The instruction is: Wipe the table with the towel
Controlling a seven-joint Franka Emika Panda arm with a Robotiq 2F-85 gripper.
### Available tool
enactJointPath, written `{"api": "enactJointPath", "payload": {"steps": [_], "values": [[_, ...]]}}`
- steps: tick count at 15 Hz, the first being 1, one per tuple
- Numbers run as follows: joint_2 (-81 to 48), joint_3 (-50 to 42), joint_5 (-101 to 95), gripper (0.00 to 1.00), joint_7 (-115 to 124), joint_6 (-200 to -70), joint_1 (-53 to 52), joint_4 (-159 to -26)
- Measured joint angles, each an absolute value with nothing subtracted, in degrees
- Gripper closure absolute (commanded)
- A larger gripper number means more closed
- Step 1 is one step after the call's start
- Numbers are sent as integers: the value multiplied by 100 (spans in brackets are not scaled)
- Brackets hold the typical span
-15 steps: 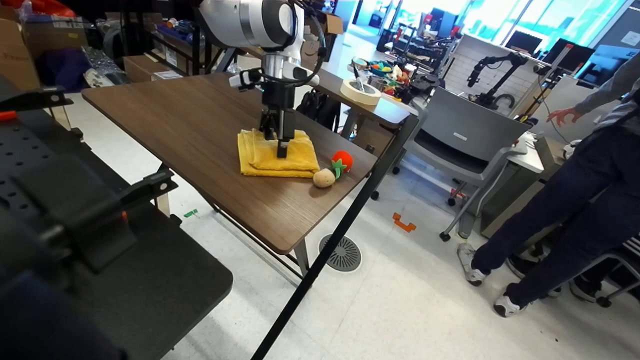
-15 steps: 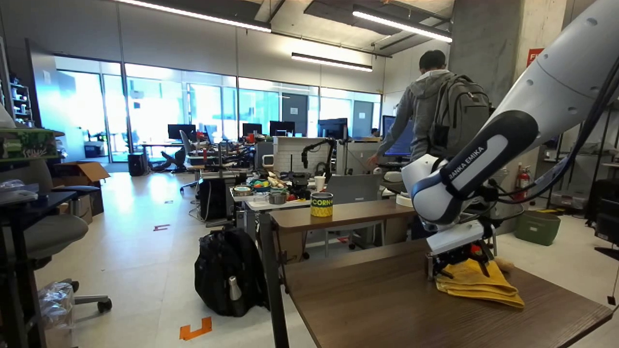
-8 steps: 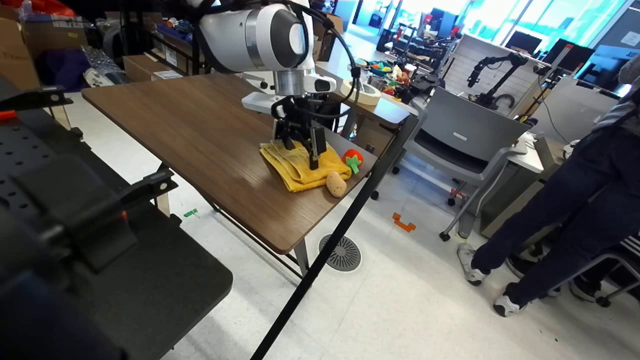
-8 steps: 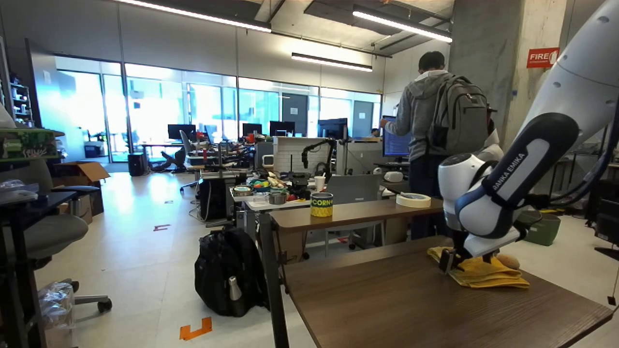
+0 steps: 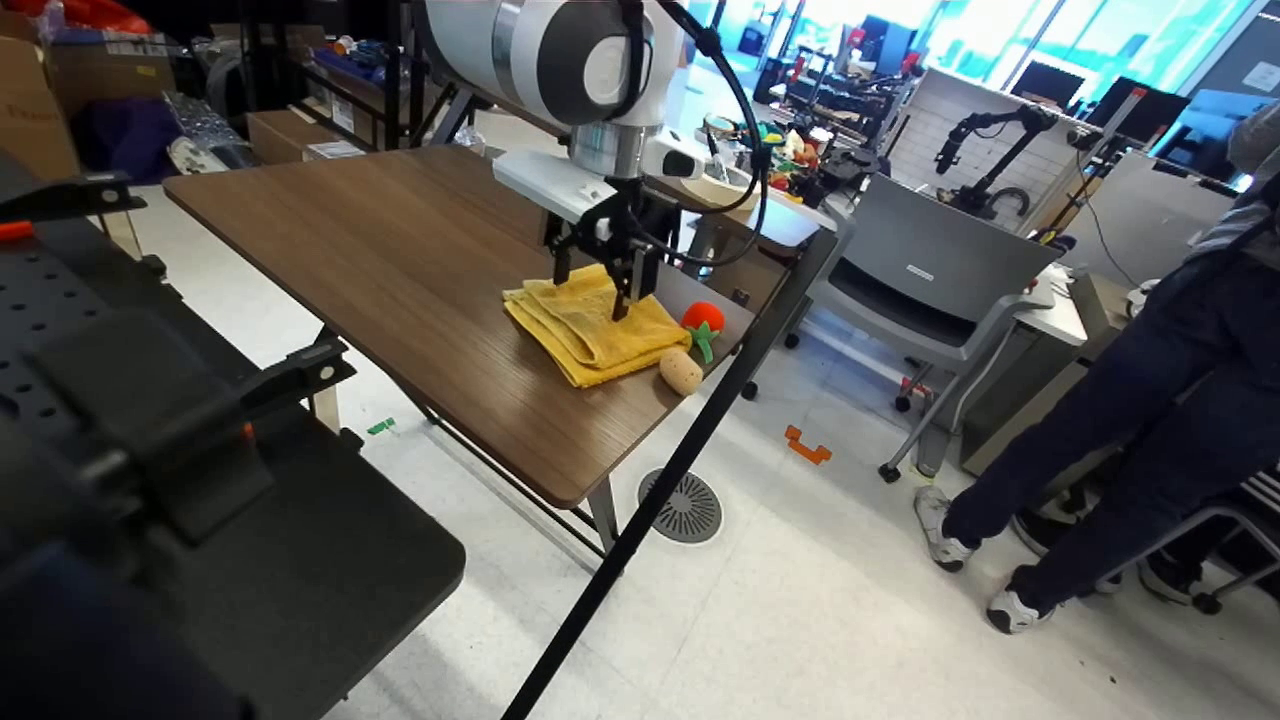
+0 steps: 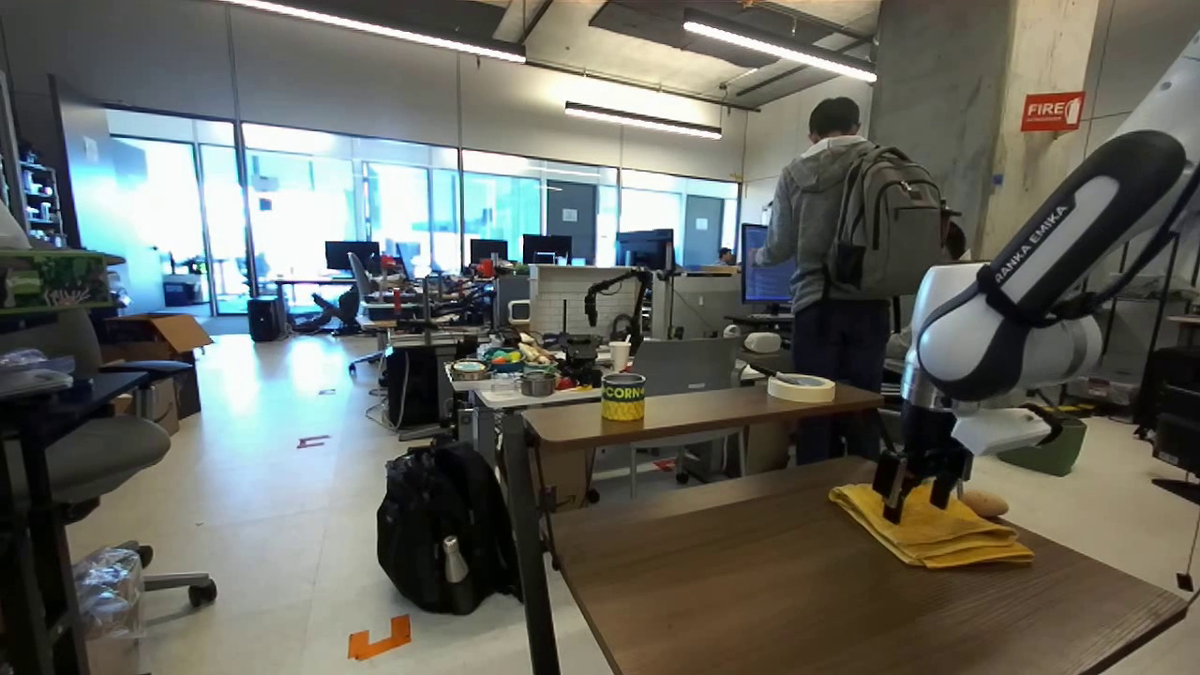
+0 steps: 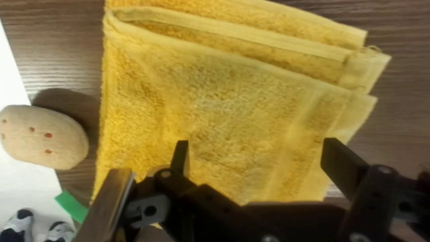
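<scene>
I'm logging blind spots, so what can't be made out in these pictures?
Towel: its own layers hide the underside in every view.
Tomato toy: in the wrist view, only a green leaf shows past the hand.
Arm: frame edges cut off its base end in both exterior views.
Black foreground object: blurred in an exterior view.
Chair label: too small to read in an exterior view.
</scene>
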State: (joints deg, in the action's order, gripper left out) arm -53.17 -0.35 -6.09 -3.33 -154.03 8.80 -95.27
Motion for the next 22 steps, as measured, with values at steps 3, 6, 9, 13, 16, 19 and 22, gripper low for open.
{"api": "enactJointPath", "payload": {"steps": [3,6,9,13,16,19,22], "values": [[-5208,693,-235,0,-1266,-15008,1349,-9456],[-5190,970,-97,0,-1591,-14786,1490,-9358],[-5192,956,-84,0,-1619,-14781,1480,-9355],[-5299,726,-83,0,-1596,-14828,1416,-9332],[-5671,644,-83,0,-1603,-15028,1424,-9104],[-6156,783,-46,0,-1762,-14981,1477,-8698],[-6342,1038,-39,0,-2160,-14313,1558,-8258]]}}
